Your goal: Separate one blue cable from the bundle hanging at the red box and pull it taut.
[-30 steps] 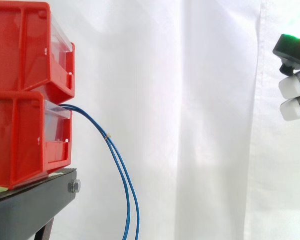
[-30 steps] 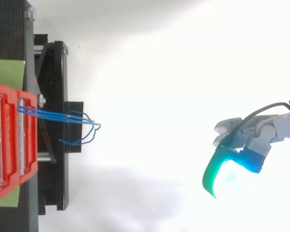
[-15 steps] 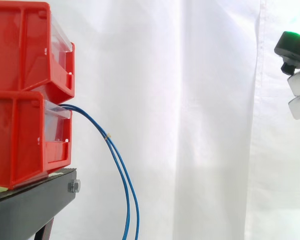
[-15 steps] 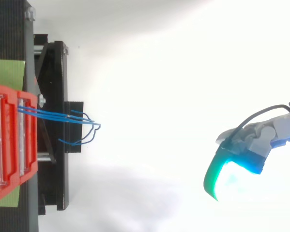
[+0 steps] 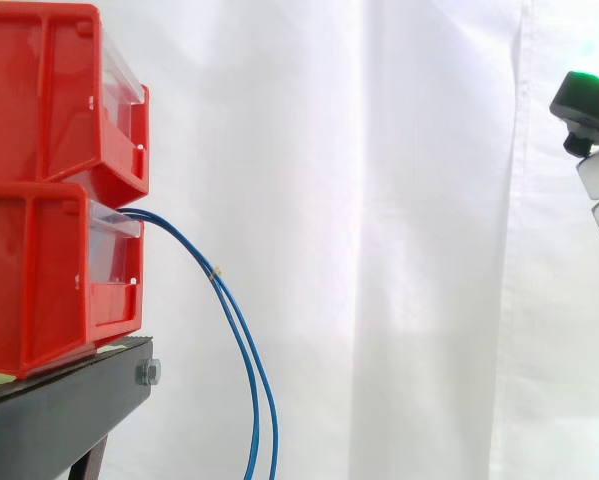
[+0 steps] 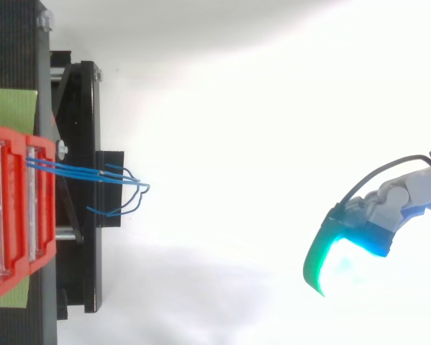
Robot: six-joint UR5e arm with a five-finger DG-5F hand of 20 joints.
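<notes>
Hand (image 5: 591, 100) sits at the far right edge of the side view, high up, roughly level with the upper red bin (image 5: 49, 90), and is cut off by the frame. In the top view the hand (image 6: 373, 219) is at the right side, glowing green on its near edge, over plain white ground. Cannot tell whether it is open or closed. Nothing is seen in it and it touches nothing.

Blue cables (image 5: 237, 330) are well apart from the hand, far to its left and lower, with bare white curtain (image 5: 379, 200) between. The bundle comes out of the front of the lower red bin (image 5: 39, 270), arcs right and down, and hangs slack past the edge of the black stand (image 5: 59, 415), leaving the bottom of the side view. The strands run close together.

In the top view the blue cables (image 6: 85, 172) run right from the bin front across the stand and end in loose loops just past it. A green sheet (image 6: 10, 108) lies under the bins.
</notes>
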